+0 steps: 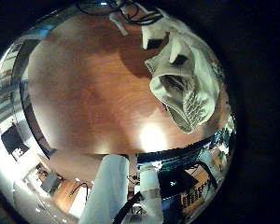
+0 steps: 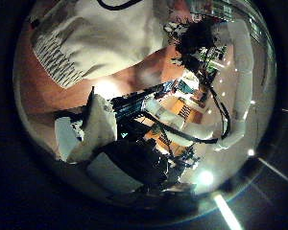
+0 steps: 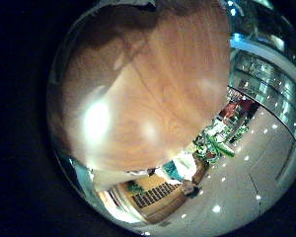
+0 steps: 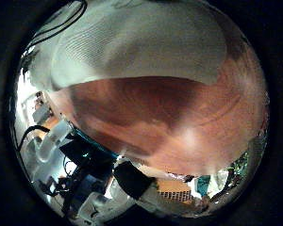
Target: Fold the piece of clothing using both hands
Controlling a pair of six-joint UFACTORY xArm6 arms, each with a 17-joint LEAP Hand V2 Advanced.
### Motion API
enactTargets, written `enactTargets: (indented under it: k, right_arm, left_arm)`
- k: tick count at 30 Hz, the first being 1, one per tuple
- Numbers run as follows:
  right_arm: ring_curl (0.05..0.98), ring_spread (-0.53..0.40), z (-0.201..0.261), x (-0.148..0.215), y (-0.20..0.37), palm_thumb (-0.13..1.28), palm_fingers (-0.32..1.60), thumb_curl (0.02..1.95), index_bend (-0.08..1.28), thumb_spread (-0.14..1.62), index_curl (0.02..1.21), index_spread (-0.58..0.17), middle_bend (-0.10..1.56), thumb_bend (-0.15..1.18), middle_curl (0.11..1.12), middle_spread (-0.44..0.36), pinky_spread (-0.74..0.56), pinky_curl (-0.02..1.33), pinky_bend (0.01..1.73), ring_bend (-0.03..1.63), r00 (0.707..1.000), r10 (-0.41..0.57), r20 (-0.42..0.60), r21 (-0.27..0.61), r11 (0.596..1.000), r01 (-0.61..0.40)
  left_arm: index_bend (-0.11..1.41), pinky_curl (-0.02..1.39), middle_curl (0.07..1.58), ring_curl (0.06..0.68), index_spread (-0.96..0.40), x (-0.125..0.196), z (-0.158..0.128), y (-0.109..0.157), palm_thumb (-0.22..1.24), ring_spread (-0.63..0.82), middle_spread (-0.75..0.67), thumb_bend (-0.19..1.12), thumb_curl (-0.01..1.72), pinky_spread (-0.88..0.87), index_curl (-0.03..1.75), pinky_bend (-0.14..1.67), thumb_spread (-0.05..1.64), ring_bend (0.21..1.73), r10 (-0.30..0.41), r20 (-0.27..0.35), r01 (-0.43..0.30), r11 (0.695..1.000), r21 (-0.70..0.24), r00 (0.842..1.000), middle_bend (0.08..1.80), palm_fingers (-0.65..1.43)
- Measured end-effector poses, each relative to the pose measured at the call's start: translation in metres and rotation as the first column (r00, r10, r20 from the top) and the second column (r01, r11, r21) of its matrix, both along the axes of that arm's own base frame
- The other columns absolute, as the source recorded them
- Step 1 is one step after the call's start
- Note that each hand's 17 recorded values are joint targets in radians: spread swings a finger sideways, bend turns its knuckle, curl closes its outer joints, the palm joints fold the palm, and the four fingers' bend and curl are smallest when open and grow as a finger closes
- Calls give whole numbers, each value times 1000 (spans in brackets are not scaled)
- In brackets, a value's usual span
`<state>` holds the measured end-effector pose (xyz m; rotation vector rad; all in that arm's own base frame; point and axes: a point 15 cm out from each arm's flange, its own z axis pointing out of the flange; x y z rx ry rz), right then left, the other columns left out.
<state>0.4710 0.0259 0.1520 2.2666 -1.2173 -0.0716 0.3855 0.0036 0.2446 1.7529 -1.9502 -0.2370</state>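
A light garment (image 1: 182,79) is held up by both hands above the wooden table (image 1: 84,84). In the left thumb side view its ribbed hem (image 2: 62,57) shows beside the bare wood. My left hand (image 2: 110,125) is at the garment, its fingers bent and gripping the cloth. The right hand (image 2: 197,43) hangs from its arm (image 2: 235,77) at the garment's far edge. In the right thumb side view the ribbed cloth (image 4: 132,47) is close under that palm. The right hand's fingers (image 4: 75,160) hold the cloth.
Bare table top (image 3: 148,89) fills the right little finger side view. A white arm segment (image 1: 112,187) stands beyond the table's edge. Room furniture and lights lie past the table.
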Motion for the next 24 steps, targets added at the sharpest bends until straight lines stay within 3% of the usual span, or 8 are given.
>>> enactTargets:
  k: [12, 24]
  right_arm:
    - [253, 110, -5, -64, -84, 242, 58, 281, 146, 1015, 247, -377, 210, -26, 345, -75, 393, 340, 469, 390, 986, -154, -66, -7, 988, 154]
    - [262, 102, 43, -83, -133, 286, 60, 286, 132, 1050, 238, -377, 195, -13, 347, -70, 401, 334, 502, 408, 974, -212, 82, 74, 976, 206]
  left_arm:
    - [179, 402, 303, 235, 27, 13, 22, -8, 552, 391, 302, -4, 441, 409, 381, 355, 1410, 655, -25, 23, 25, 1000, 4, 999, 178, 88]
    - [183, 382, 297, 228, 27, 6, 6, -37, 548, 397, 301, -5, 447, 414, 379, 355, 1413, 646, -92, -21, 92, 996, -3, 996, 175, 91]
